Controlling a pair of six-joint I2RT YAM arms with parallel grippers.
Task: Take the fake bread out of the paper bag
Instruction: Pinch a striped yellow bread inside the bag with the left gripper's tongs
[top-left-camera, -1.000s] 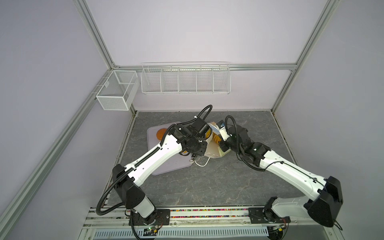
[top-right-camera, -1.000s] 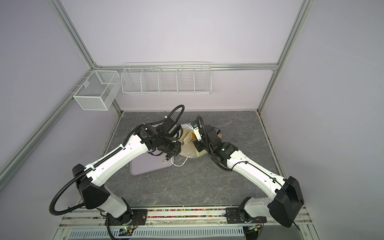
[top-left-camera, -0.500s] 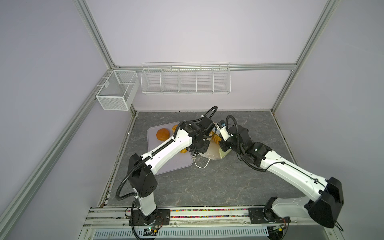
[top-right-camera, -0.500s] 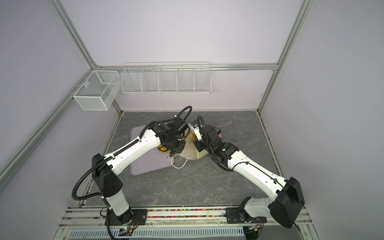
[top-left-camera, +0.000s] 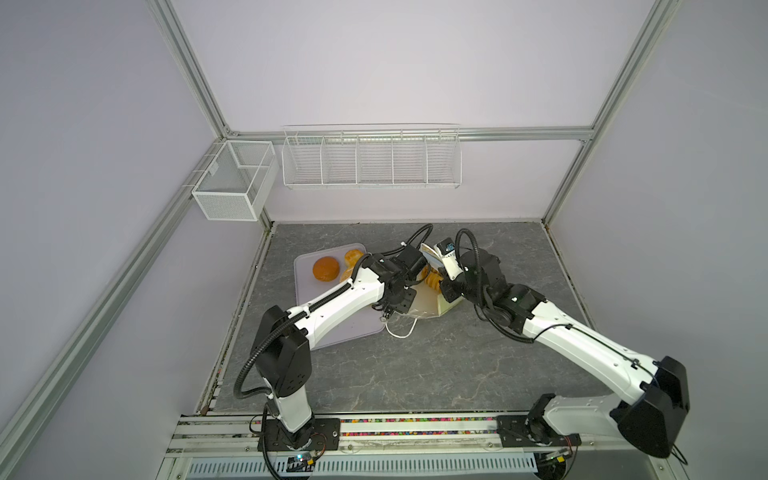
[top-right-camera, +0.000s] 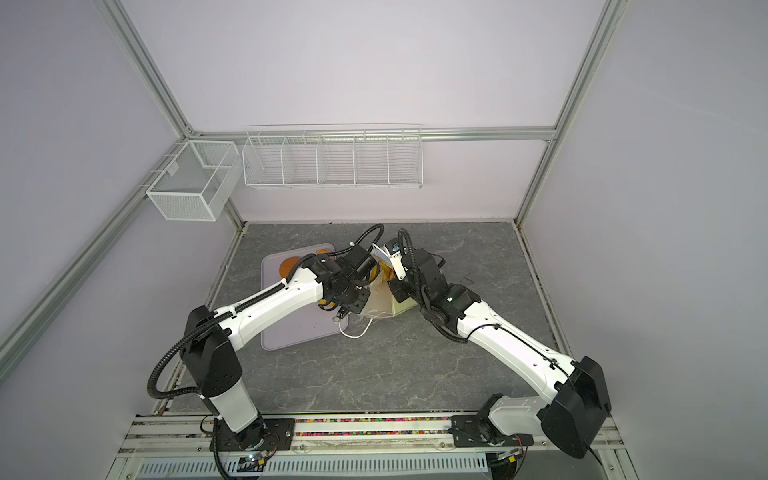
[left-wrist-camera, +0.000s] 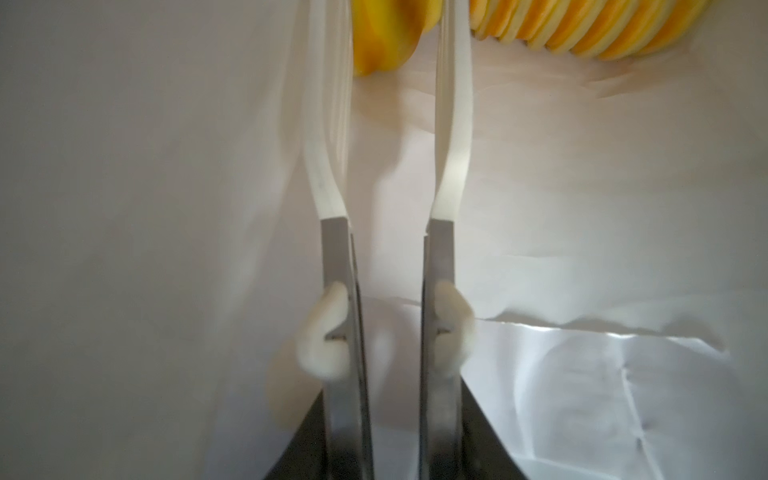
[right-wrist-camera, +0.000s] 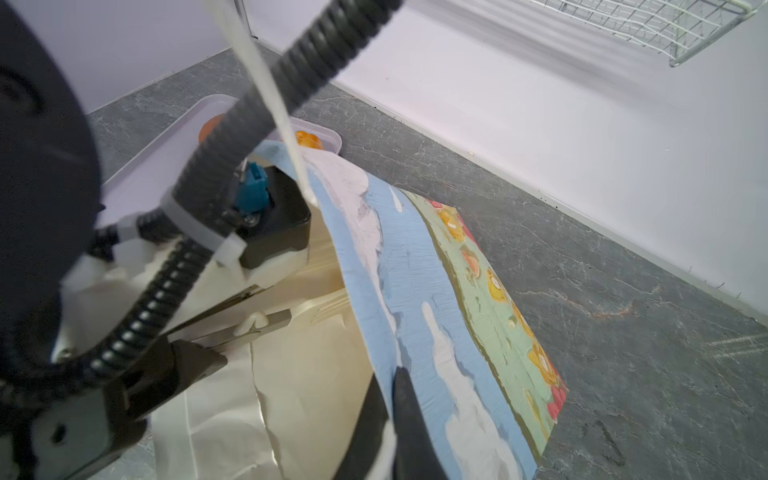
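The paper bag lies on its side, its white-lined mouth facing the lilac tray. My right gripper is shut on the edge of the bag's upper printed wall and holds it raised. My left gripper reaches deep inside the bag, its fingers apart with a gap between them. A smooth orange piece of fake bread shows between the fingertips, with a ridged loaf beside it. A round bun and two more breads rest on the tray.
A white cord handle trails on the grey tabletop in front of the bag mouth. Another cord runs upward past the left arm's black cable. Two white wire baskets hang on the back and left walls.
The left arm has stretched forward and its gripper has gone from the bag's mouth deeper inside. The right gripper has kept hold of the bag wall, almost still.
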